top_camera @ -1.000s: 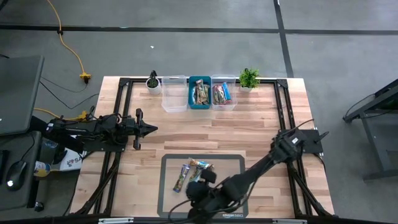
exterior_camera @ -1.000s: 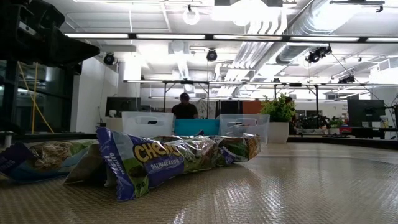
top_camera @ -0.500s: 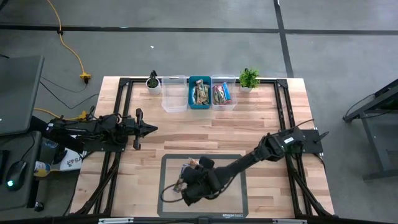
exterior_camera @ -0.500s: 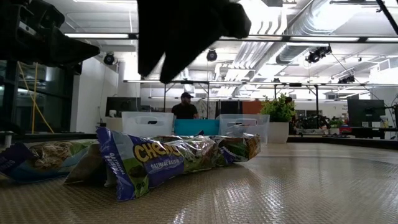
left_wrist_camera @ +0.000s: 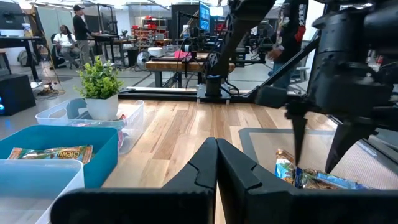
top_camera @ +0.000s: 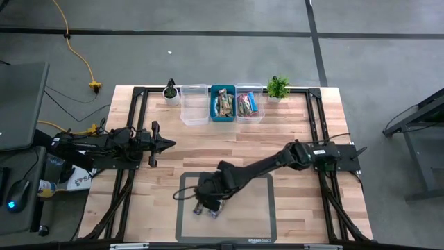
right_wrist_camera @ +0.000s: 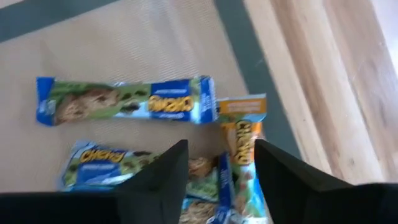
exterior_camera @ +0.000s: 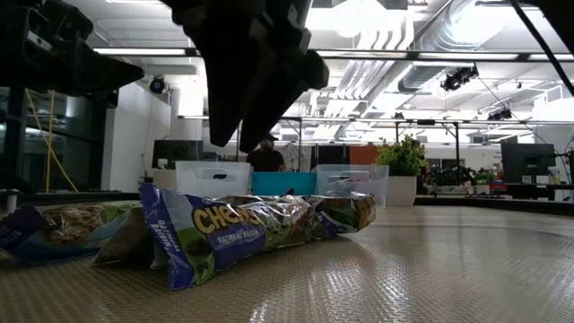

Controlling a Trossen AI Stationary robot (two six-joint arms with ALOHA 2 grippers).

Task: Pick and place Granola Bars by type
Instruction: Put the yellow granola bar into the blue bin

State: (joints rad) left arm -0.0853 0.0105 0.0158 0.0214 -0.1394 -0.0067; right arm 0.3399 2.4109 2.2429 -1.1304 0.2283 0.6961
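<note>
Several granola bars (top_camera: 208, 208) lie in a loose heap on the mat's left part. In the right wrist view I see a blue and green bar (right_wrist_camera: 124, 102), an orange bar (right_wrist_camera: 242, 134) and another blue bar (right_wrist_camera: 109, 163). The heap also shows in the low view (exterior_camera: 233, 229) and the left wrist view (left_wrist_camera: 298, 175). My right gripper (top_camera: 209, 198) hangs open just above the heap, fingers pointing down (right_wrist_camera: 221, 146), touching nothing (exterior_camera: 238, 144). My left gripper (top_camera: 167, 144) is shut and empty, over the table's left part (left_wrist_camera: 216, 167).
At the far edge stand a clear bin (top_camera: 194, 105), a blue bin (top_camera: 223, 104) with bars in it and another clear bin (top_camera: 249, 104) with bars, between two small potted plants (top_camera: 171, 90) (top_camera: 278, 87). The mat (top_camera: 253, 208) lies by the near edge. People show beyond the table.
My right gripper has swung from the mat's near edge toward the table's left and far side, and come down over the heap of bars, entering the low view from above. The bars have not moved.
</note>
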